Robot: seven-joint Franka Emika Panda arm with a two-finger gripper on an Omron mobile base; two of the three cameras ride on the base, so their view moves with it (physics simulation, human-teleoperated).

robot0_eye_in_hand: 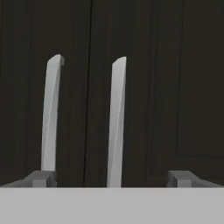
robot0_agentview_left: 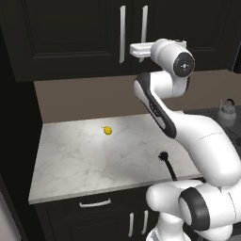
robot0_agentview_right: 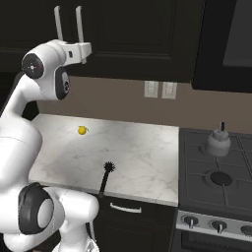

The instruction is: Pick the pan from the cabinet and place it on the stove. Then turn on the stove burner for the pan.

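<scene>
The cabinet (robot0_agentview_left: 70, 37) (robot0_agentview_right: 138, 39) (robot0_eye_in_hand: 175, 87) hangs above the counter with both doors shut. The pan is hidden. Two long silver bar handles (robot0_agentview_left: 122, 33) (robot0_agentview_right: 58, 22) (robot0_eye_in_hand: 50, 113) stand side by side at the door seam. My gripper (robot0_agentview_left: 134, 49) (robot0_agentview_right: 87, 49) (robot0_eye_in_hand: 113, 178) is raised close in front of these handles and is open with nothing in it. In the hand view the right handle (robot0_eye_in_hand: 117, 122) lies between the two fingertips (robot0_eye_in_hand: 41, 178). The stove (robot0_agentview_right: 216, 177) (robot0_agentview_left: 233, 123) is at the right, beside the marble counter.
A small silver kettle (robot0_agentview_left: 227, 112) (robot0_agentview_right: 218, 140) stands on the stove's back burner. A yellow fruit (robot0_agentview_left: 108, 130) (robot0_agentview_right: 82, 130) and a black brush (robot0_agentview_left: 165, 162) (robot0_agentview_right: 106, 177) lie on the white counter (robot0_agentview_left: 70, 160) (robot0_agentview_right: 147, 147). Stove knobs (robot0_agentview_right: 192, 222) line its front.
</scene>
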